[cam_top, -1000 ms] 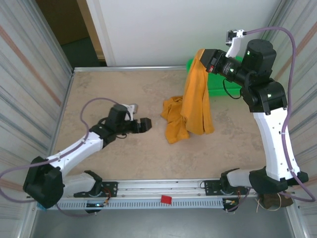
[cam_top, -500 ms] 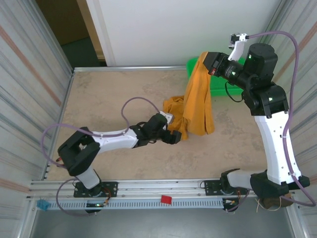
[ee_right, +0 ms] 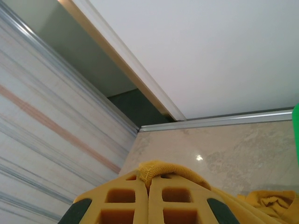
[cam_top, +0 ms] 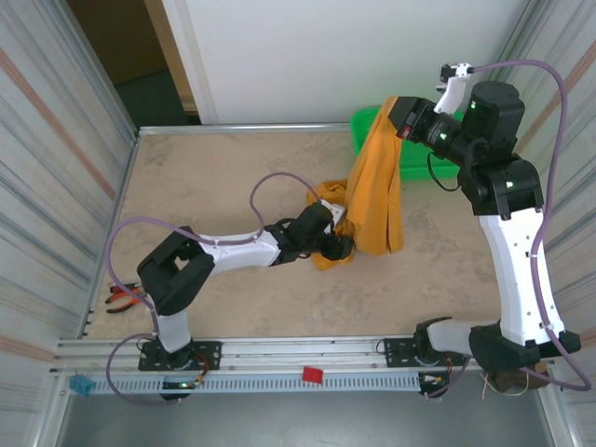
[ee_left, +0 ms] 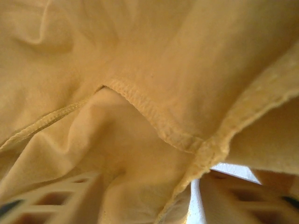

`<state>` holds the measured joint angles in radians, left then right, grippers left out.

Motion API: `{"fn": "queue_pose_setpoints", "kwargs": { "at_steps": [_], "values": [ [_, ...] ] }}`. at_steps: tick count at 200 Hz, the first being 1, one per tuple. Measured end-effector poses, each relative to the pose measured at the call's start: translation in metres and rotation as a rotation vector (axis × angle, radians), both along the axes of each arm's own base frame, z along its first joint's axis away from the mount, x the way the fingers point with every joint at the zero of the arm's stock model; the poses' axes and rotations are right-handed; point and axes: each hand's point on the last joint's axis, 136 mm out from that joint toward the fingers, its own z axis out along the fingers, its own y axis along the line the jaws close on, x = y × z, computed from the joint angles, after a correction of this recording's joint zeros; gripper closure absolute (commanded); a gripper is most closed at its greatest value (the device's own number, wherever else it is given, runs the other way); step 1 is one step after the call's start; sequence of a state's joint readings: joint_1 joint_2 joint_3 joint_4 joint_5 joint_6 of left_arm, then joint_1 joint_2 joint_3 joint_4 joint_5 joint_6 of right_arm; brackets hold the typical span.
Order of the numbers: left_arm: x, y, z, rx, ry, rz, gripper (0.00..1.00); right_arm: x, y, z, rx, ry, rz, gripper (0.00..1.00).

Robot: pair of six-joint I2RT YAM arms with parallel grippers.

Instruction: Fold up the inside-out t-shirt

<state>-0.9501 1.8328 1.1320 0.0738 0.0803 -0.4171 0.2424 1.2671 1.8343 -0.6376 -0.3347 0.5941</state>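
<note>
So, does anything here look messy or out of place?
Yes, the t-shirt. It isn't lying flat: the right fingers pinch one edge high up, so it hangs in a long drape, with its lower part crumpled in a heap on the table, where the left fingers reach into it.

- A green bin (cam_top: 416, 168) sits at the far right of the beige tabletop (cam_top: 214, 172).
- A red piece (cam_top: 312, 374) lies on the near rail (cam_top: 279, 349).
- A blue piece (cam_top: 82, 383) lies at the rail's left end.
</note>
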Motion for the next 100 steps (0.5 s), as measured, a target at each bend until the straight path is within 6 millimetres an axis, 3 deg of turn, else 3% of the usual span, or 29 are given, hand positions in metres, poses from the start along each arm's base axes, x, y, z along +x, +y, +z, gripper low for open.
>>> {"fn": "queue_pose_setpoints", "kwargs": {
  "at_steps": [8,23,46,59,80,100],
  "values": [
    [0.000,-0.001,-0.002,0.003,0.005,-0.006,0.58,0.001,-0.002,0.000,0.001,0.000,-0.005,1.00],
    [0.000,-0.001,-0.007,0.008,0.030,-0.009,0.38,0.002,-0.006,0.000,0.003,0.001,-0.018,1.00],
    [0.000,0.003,-0.017,0.026,0.067,-0.010,0.35,0.003,-0.011,0.001,0.005,0.000,-0.030,1.00],
    [-0.001,0.005,-0.022,0.035,0.087,-0.011,0.48,0.002,-0.012,0.002,0.008,-0.002,-0.032,1.00],
    [0.000,0.000,-0.026,0.042,0.108,-0.029,1.00,0.000,-0.015,0.004,0.011,-0.009,-0.037,1.00],
    [0.000,0.003,-0.027,0.059,0.115,-0.029,1.00,-0.002,-0.022,0.008,0.014,-0.018,-0.053,1.00]
  ]
}}
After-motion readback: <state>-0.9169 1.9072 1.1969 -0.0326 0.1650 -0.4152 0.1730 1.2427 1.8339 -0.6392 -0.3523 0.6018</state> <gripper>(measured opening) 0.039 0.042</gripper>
